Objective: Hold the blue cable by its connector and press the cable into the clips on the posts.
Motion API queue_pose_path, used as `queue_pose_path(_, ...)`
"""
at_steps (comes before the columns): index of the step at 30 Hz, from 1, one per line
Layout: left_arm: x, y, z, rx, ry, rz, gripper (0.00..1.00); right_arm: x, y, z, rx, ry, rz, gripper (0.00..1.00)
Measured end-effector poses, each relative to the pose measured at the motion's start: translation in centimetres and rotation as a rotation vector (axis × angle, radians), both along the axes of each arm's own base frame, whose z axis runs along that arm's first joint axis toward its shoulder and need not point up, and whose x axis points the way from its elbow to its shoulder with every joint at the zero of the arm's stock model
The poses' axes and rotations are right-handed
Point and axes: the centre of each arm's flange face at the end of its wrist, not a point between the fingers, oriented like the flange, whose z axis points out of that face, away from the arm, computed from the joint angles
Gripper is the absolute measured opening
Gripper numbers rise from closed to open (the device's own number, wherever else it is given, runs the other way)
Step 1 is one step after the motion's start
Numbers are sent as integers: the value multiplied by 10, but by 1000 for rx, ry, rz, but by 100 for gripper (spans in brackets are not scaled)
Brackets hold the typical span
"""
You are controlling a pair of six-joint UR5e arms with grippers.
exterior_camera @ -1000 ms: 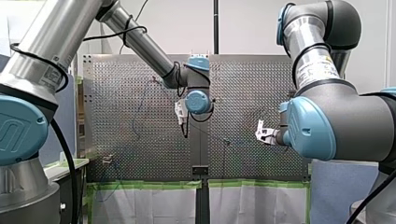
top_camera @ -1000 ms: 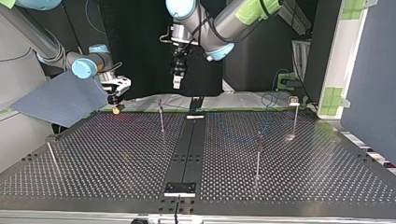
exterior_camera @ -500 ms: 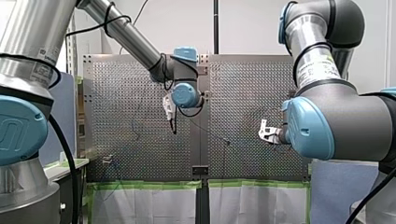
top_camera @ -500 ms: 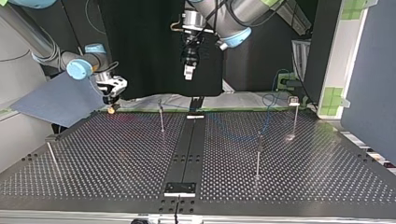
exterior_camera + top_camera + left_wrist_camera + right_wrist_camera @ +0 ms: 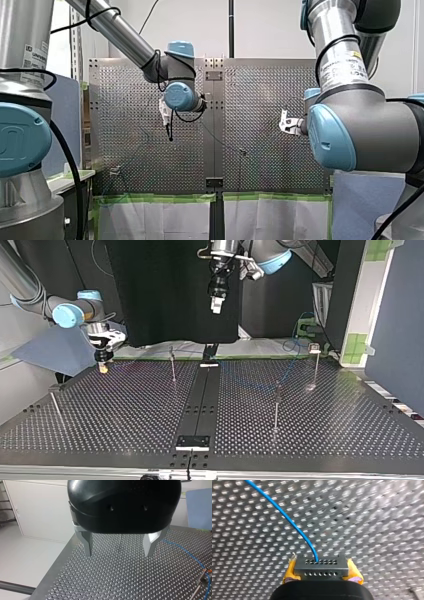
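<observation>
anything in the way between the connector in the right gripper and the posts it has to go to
Nothing visible. The connector sits in my right gripper at the top view's left; only bare table lies between it and the posts. My left gripper hangs high, jaws open.

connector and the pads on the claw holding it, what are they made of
The connector: matte dark grey block with rows of holes, plastic or metal, unclear. The pads of my right claw: yellow, frayed at the edges, probably soft rubber or foam.
</observation>
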Motion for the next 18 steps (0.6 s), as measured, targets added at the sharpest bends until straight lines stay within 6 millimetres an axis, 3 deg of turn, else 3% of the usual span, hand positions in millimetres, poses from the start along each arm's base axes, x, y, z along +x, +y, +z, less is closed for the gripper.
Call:
queue_pose_path(8,-18,22,-10,49,17,2,100,2,3,12,-5,19,4,0)
queue_pose_path(18,-25,27,-18,70,33,-1,100,3,3,13,-7,21,3,0)
